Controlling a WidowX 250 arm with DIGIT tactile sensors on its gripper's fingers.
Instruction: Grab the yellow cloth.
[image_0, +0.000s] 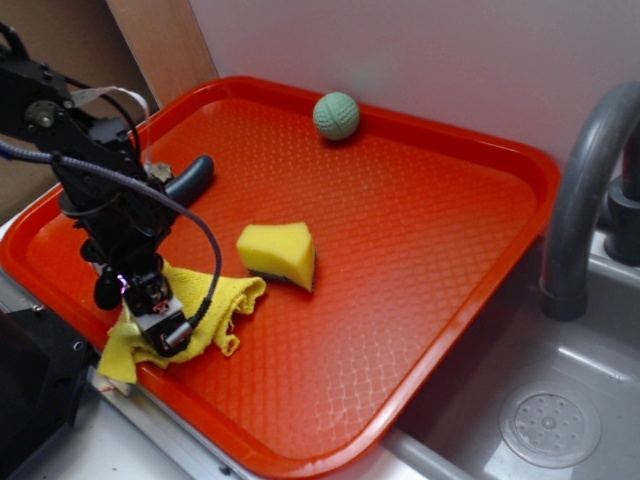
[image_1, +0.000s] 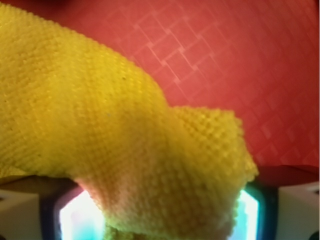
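Note:
The yellow cloth (image_0: 225, 300) lies crumpled at the front left of the red tray (image_0: 420, 230). My gripper (image_0: 160, 325) is down on the cloth's left part and hides some of it. In the wrist view a raised fold of the yellow cloth (image_1: 100, 115) fills the space between the two lit fingers, and my gripper (image_1: 165, 215) is still open around it. The fold narrows where it enters the jaws. The tray's red diamond pattern shows behind the cloth.
A yellow wedge sponge (image_0: 278, 255) with a dark base sits just right of the cloth. A green ball (image_0: 336, 116) rests at the tray's back rim. A dark handle-like object (image_0: 190, 178) lies behind the arm. A grey faucet (image_0: 585, 190) and sink drain (image_0: 550, 428) are at right.

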